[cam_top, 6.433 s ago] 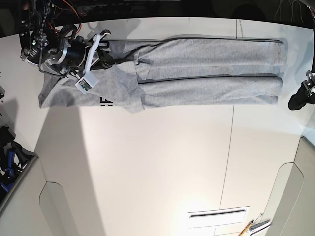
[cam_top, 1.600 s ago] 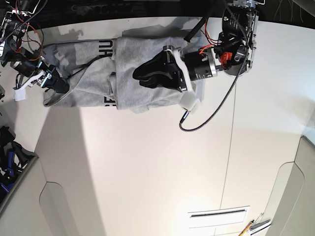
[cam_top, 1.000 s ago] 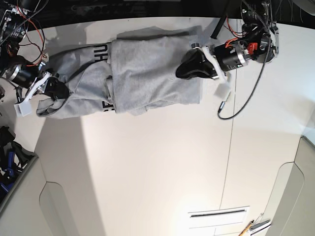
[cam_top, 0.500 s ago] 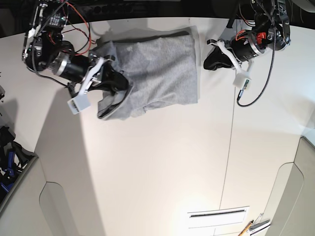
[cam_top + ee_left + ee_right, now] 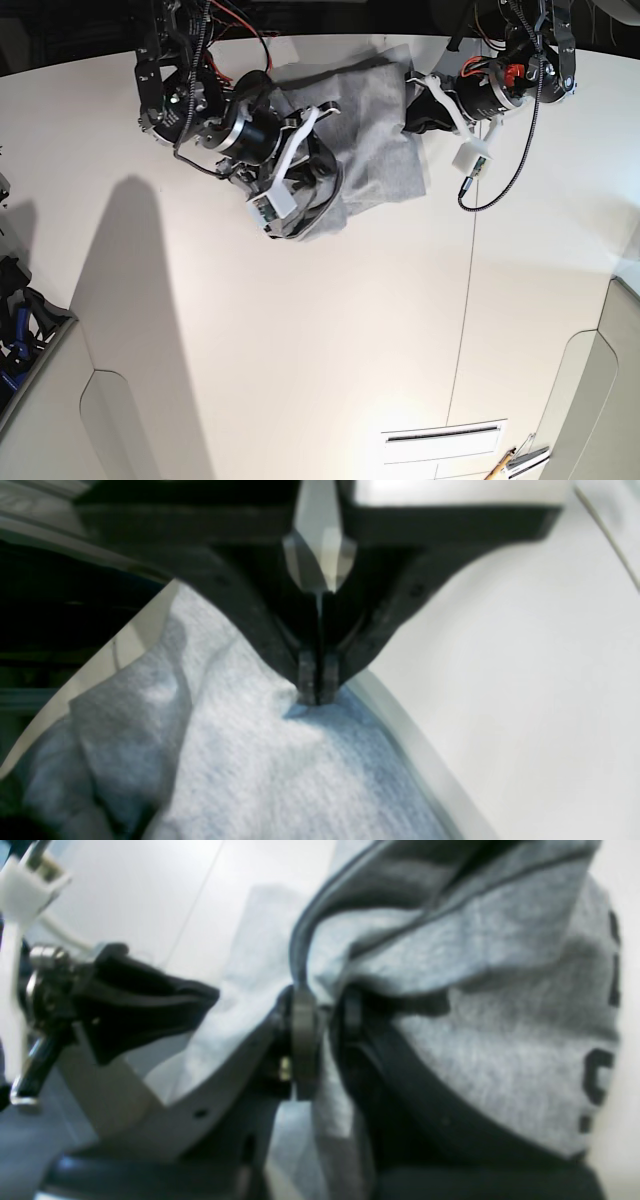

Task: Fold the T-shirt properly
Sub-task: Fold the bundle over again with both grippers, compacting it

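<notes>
Fabric of the T-shirt [image 5: 375, 150] was clamped in your right hand [image 5: 320, 1025]. Your left hand [image 5: 318, 692], fully closed, pinned its far edge. You needed to lay that fold flat, edges matched.

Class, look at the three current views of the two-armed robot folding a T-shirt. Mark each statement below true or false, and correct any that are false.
1. The right hand is clamped on a bunched layer of the T-shirt. True.
2. The left hand stands wide open above bare table. False: it is shut, its tips at the grey fabric near the shirt's edge.
3. Black lettering shows on the shirt in the right wrist view. True.
4. The shirt lies spread flat at full length across the table. False: it is gathered into a compact bundle between the two arms.
5. The shirt is dark blue. False: it is light heather grey.
</notes>
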`<state>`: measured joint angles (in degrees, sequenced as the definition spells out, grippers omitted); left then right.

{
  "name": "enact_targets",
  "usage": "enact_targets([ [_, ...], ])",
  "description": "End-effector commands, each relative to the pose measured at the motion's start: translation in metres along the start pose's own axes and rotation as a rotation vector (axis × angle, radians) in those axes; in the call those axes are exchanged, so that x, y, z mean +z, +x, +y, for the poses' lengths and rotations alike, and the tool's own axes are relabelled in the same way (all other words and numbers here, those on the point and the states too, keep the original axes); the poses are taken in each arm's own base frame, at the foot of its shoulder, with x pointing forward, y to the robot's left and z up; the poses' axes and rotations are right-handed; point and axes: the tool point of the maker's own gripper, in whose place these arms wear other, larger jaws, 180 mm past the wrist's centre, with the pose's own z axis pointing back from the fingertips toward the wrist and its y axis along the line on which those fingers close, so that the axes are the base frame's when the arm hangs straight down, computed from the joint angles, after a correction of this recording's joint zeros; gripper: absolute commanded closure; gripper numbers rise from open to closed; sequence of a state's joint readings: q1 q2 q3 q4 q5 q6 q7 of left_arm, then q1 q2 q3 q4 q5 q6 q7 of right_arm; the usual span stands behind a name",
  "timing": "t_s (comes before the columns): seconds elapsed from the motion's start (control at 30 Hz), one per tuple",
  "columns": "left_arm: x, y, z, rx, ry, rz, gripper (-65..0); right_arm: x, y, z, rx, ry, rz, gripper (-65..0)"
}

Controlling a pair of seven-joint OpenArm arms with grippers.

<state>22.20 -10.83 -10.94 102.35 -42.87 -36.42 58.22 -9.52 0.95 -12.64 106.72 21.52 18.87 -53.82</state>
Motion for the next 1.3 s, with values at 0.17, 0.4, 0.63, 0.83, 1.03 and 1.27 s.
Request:
enact_targets([
  [0.17, 0.003, 0.009, -0.001, -0.010, -0.008, -0.034, 0.0, -0.004, 0.017, 0.030, 0.047, 0.081, -0.064, 0.0],
  [0.4, 0.003, 0.009, -0.001, -0.009, -0.008, -0.034, 0.0, -0.004, 0.023, 0.030, 0.050, 0.083, -0.090, 0.0],
  [0.63, 0.003, 0.009, -0.001, -0.009, -0.008, -0.034, 0.0, -0.001, 0.041, 0.041, 0.055, 0.158, -0.139, -20.3],
  [0.83, 0.003, 0.009, -0.001, -0.009, -0.008, -0.033, 0.0, -0.002, 0.054, 0.052, 0.056, 0.198, -0.168, -20.2],
  [1.03, 0.003, 0.009, -0.001, -0.010, -0.008, -0.034, 0.0, -0.002, 0.062, 0.076, 0.036, 0.284, -0.198, -20.2],
  [1.27, 0.012, 0.022, 0.003, 0.014, -0.019, -0.087, 0.0, -0.006, 0.074, 0.052, 0.213, 0.155, -0.175, -20.2],
])
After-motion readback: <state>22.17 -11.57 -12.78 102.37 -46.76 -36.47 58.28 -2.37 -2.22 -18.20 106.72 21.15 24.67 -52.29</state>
